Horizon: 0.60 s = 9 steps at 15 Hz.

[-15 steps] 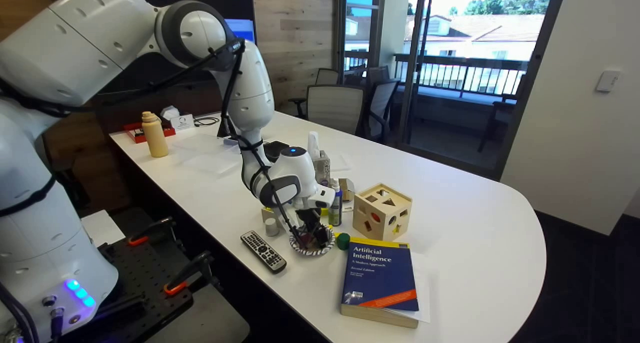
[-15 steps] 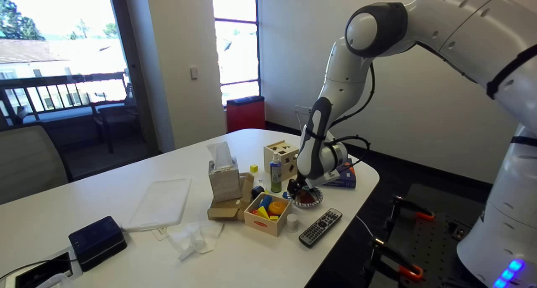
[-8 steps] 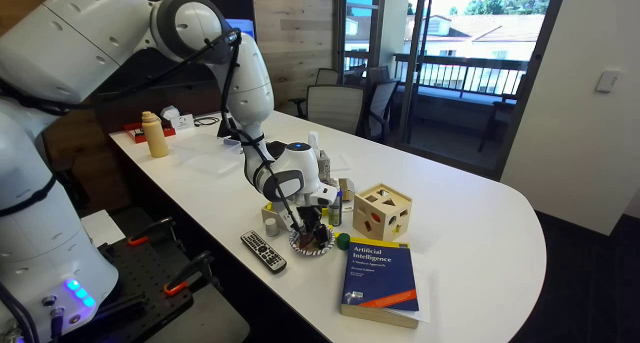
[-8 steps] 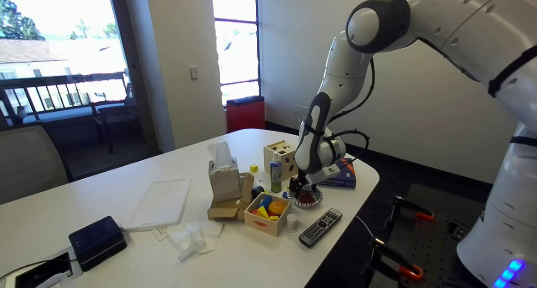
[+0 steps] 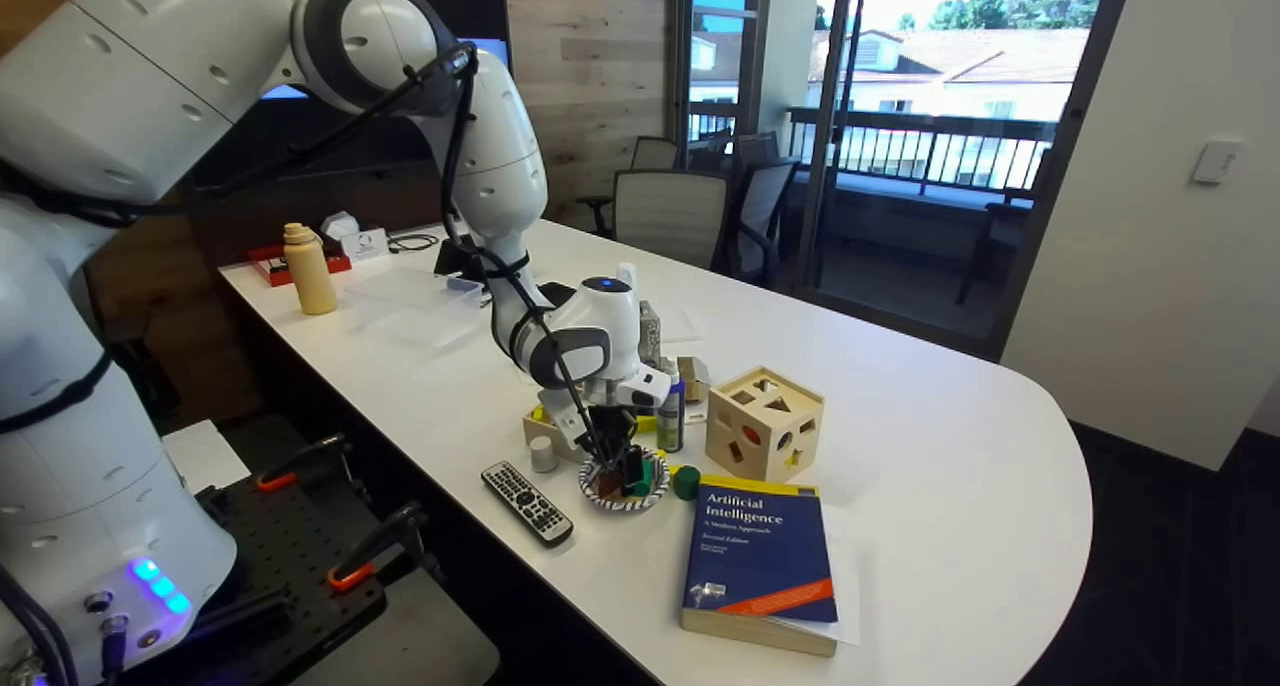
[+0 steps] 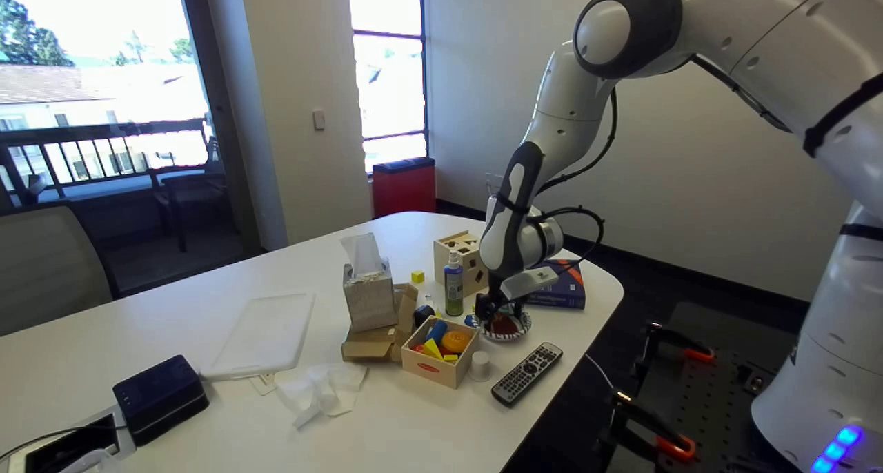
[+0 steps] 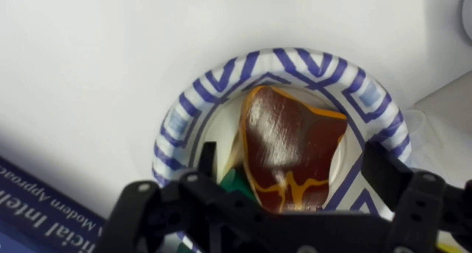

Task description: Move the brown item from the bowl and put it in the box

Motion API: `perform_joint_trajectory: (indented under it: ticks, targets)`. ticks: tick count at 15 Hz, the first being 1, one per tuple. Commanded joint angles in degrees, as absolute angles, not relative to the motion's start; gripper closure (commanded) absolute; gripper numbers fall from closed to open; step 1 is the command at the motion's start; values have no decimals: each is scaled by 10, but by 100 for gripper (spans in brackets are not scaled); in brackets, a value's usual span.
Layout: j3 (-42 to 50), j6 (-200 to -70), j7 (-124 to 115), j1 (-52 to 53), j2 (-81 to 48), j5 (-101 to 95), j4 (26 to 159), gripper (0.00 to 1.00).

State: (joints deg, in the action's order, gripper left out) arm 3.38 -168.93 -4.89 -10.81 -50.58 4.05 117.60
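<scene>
The bowl is white with a blue-purple pattern and fills the middle of the wrist view (image 7: 250, 66); it also stands in both exterior views (image 5: 628, 507) (image 6: 502, 337). The brown item (image 7: 287, 142), dark red-brown with orange edges, lies in it and shows in an exterior view (image 6: 501, 325). A green piece (image 7: 236, 183) lies beside it. My gripper (image 7: 289, 162) is open over the bowl, one finger on each side of the brown item with gaps. In an exterior view my gripper (image 5: 618, 474) is low at the bowl. The low wooden box (image 6: 429, 369) holds several coloured pieces.
A white cup (image 6: 481, 366) stands between box and remote control (image 6: 527, 374). A spray bottle (image 6: 453, 287), the wooden cube (image 5: 765, 424) and a green piece (image 5: 686, 482) stand near the bowl. The blue book (image 5: 760, 556) lies beside it. An open cardboard box (image 6: 376, 345) adjoins the wooden box.
The arm's elbow and hand have shifted and risen slightly, and the hand has tilted, the fingers staying at the bowl. The green piece in the bowl now shows in an exterior view.
</scene>
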Motion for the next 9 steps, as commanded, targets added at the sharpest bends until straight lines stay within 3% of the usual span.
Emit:
perform_joint_trajectory:
  ticks: [1, 8, 9]
  targets:
    - [24, -1658, -44, -115, -501, 55, 1173, 0]
    - [31, -1660, -49, -109, -503, 55, 1174, 2]
    - [31, -1660, -49, -109, -504, 55, 1174, 27]
